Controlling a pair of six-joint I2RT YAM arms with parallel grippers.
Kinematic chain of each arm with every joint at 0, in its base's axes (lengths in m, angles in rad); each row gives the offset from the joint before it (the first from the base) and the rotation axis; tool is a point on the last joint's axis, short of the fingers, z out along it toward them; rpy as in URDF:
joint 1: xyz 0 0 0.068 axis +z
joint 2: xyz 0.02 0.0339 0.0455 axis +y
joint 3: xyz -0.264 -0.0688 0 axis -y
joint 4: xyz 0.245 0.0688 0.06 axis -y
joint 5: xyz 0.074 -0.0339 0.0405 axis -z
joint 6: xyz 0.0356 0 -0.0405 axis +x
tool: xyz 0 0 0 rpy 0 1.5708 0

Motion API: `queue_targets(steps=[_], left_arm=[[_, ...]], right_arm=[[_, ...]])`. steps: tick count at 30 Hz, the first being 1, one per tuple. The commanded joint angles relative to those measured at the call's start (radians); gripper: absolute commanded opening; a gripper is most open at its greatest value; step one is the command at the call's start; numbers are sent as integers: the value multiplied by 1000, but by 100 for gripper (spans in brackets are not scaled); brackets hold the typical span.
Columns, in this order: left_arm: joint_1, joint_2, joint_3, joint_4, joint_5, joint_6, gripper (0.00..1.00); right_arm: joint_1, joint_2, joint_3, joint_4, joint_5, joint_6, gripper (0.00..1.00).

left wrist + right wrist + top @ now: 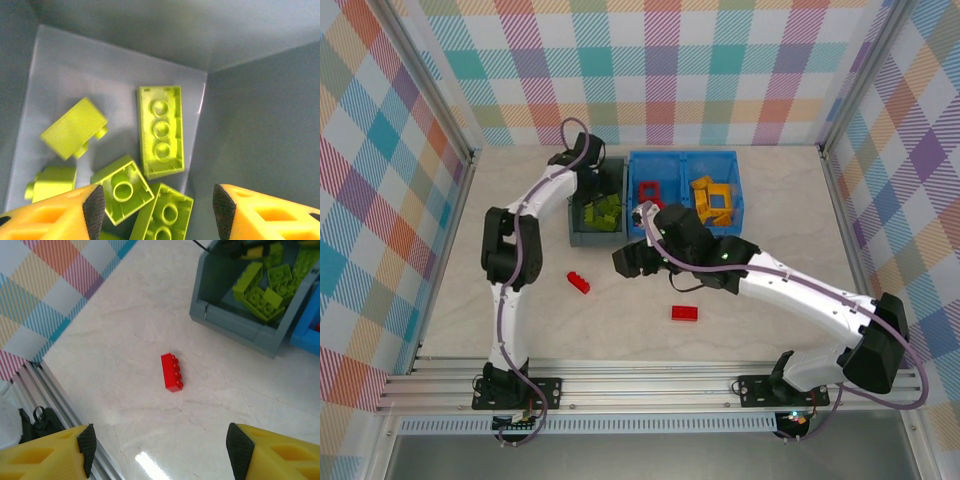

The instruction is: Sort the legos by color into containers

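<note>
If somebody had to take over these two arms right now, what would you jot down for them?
Left gripper: open, empty, over the grey bin.
Right gripper: open, empty, above a red brick on the table.
Done: green bricks are in the grey bin. The blue bin holds red pieces in its left compartment and yellow pieces in its right.
Left: two red bricks lie loose on the table, that one and a second brick nearer the arms' bases. Both belong with the red pieces.
</note>
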Motion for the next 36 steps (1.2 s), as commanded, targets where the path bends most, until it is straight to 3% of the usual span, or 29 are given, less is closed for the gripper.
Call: queue_targets(steps=[1, 6, 13, 20, 25, 31, 36], left_arm=[[4, -241, -112, 26, -9, -41, 61], [-20, -583, -357, -4, -89, -84, 56], [-24, -1165, -684, -234, -215, -177, 51], [-23, -1609, -762, -453, -204, -247, 57], [-22, -1741, -746, -559, -174, -293, 58], [-23, -1777, -725, -605, -160, -301, 57], [-23, -1768, -734, -583, -138, -296, 56]], right_arm=[[36, 110, 43, -81, -41, -49, 73], [117, 367, 201, -166, -3, -119, 71], [120, 686, 462, -240, -4, -159, 69], [115, 937, 741, -391, 96, -189, 69], [105, 1019, 849, -429, 150, -204, 65], [106, 1079, 933, -451, 128, -205, 42], [107, 1035, 902, -427, 141, -187, 28]])
